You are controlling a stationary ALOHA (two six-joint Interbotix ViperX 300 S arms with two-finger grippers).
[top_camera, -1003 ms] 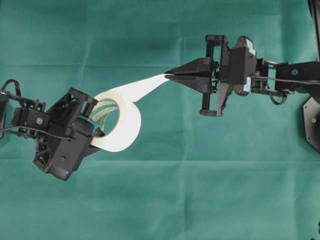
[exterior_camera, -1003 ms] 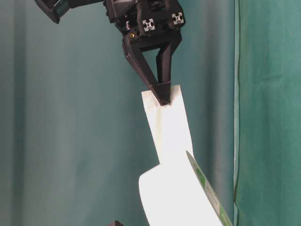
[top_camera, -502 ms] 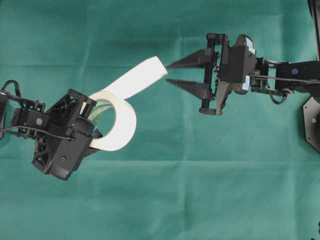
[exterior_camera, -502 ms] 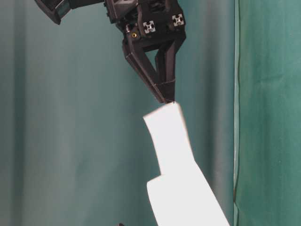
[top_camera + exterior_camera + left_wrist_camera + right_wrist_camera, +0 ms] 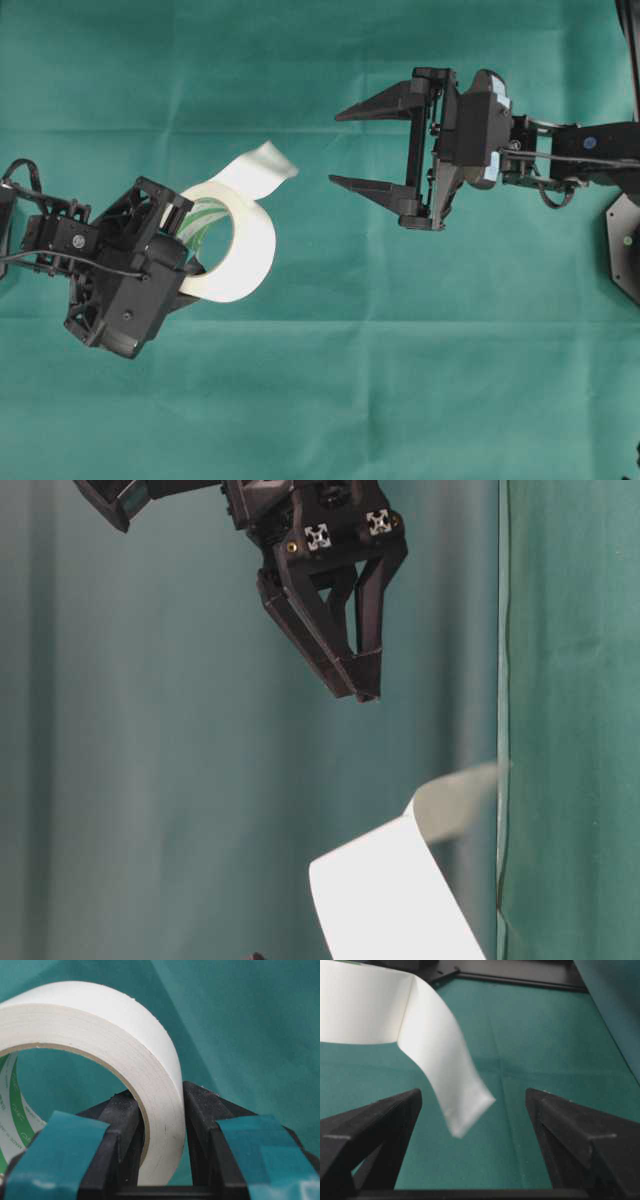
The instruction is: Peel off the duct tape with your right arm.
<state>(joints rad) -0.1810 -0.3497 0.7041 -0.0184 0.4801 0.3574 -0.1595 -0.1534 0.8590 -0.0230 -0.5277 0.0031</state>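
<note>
From overhead we are seeing the duct tape standing on edge above the green cloth, the left gripper clamping the roll's wall at its lower left, while the right gripper is hovering well apart to the right with its jaws spread wide and nothing between them. The loose strip is curling up off the roll's top, free in the air. We are judging the roll light and stiff enough to be pinched by its wall, the strip thin, floppy and sticky on one face; its free tip looks the place to take hold. At table level we are looking at the right gripper hanging above the strip, apart from it. In the left wrist view we are watching both black fingers squeezing the white wall; green print on the inner core is showing, but we cannot read it. In the right wrist view the strip's end is drooping between the open fingers, touching neither.
</note>
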